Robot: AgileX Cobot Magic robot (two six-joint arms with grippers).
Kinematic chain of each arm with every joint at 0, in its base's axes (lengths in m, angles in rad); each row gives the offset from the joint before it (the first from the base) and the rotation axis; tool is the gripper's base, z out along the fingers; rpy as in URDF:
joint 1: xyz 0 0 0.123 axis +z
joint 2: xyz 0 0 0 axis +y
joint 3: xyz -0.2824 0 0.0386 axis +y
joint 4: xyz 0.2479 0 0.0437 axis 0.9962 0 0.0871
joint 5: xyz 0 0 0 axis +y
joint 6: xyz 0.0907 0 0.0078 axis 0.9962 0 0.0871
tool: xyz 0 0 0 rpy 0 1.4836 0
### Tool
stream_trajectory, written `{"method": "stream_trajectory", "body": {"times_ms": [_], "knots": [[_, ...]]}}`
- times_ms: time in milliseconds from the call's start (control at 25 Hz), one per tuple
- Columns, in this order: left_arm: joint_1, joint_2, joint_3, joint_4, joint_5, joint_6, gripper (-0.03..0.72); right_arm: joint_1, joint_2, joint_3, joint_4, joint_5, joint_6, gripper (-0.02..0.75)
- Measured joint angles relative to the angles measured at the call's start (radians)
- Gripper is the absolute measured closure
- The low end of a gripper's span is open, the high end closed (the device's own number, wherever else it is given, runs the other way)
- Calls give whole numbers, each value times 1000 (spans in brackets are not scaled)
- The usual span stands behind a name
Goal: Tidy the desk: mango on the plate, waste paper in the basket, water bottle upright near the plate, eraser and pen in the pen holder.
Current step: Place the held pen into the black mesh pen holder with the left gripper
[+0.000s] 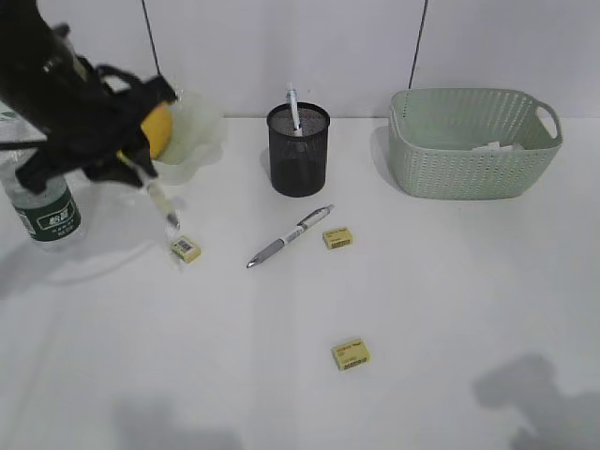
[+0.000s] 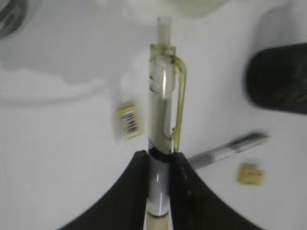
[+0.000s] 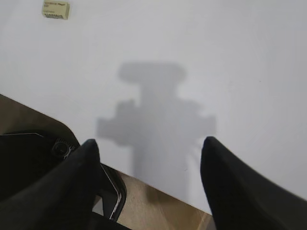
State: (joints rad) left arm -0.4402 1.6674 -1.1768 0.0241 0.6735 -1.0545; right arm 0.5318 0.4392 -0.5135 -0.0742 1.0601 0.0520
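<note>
My left gripper (image 1: 134, 169) (image 2: 158, 156) is shut on a clear pen with a yellow clip (image 2: 163, 96) (image 1: 160, 200) and holds it tilted above the desk (image 1: 281, 375), tip near a small yellow eraser (image 1: 185, 248) (image 2: 129, 120). A silver pen (image 1: 291, 236) (image 2: 225, 149) lies by the black mesh pen holder (image 1: 298, 155), which has one pen in it. The mango (image 1: 157, 129) sits on the green plate (image 1: 199, 131). The water bottle (image 1: 47, 211) stands upright at the left. White waste paper (image 1: 497, 146) lies in the basket (image 1: 469, 159). My right gripper (image 3: 148, 148) is open and empty over the desk's front edge.
Two more yellow erasers lie on the desk, one by the silver pen (image 1: 337, 237) (image 2: 252, 173) and one nearer the front (image 1: 352, 353) (image 3: 55, 8). A white wall stands behind the desk. The right arm's shadow falls at the front right (image 1: 534, 389).
</note>
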Motion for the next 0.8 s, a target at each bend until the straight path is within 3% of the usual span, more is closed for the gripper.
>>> {"method": "stream_trajectory", "body": {"times_ms": [520, 800], "knots": [[0, -36, -2, -1, -467, 46, 587, 0, 0, 0, 0, -1, 0, 216], [0, -14, -2, 158, -742, 47, 588, 0, 0, 0, 0, -1, 0, 216]]}}
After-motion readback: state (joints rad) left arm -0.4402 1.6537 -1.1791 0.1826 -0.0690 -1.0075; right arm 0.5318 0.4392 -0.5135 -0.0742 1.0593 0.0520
